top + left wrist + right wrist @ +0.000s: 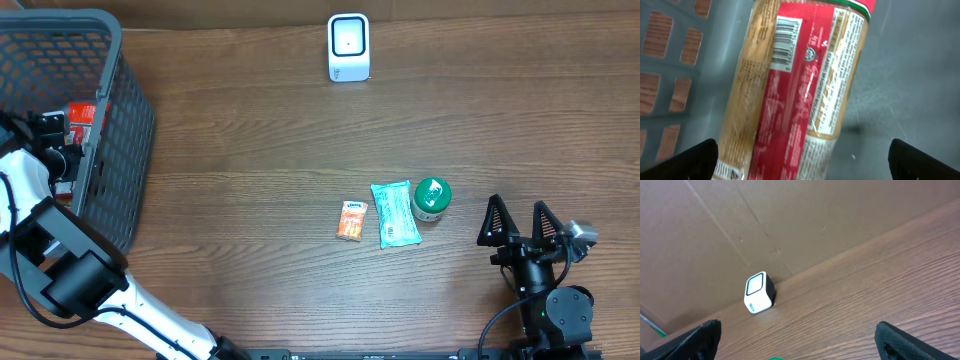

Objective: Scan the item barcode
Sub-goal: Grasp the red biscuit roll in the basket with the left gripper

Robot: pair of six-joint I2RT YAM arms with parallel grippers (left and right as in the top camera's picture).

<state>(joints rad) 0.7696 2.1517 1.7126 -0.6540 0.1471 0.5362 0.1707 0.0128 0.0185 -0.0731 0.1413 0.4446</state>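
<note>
A long red and tan snack packet (pixel 790 100) lies on the grey basket floor, its barcode (pixel 786 42) facing up near the top end. My left gripper (pixel 805 167) hangs open just above it, one black fingertip on each side of the packet's lower end, not touching it. In the overhead view the packet (pixel 82 113) shows red inside the basket (pixel 120 110), where the left arm reaches in. The white scanner (pixel 348 47) stands at the far edge of the table. My right gripper (pixel 518 222) is open and empty at the near right, facing the scanner (pixel 759 292).
On the table's middle lie a small orange packet (pixel 351 220), a teal packet (pixel 395 213) and a green-lidded can (pixel 432 198), just left of the right gripper. The mesh basket wall (pixel 670 60) rises close on the left gripper's left. A cardboard wall (pixel 790 220) backs the table.
</note>
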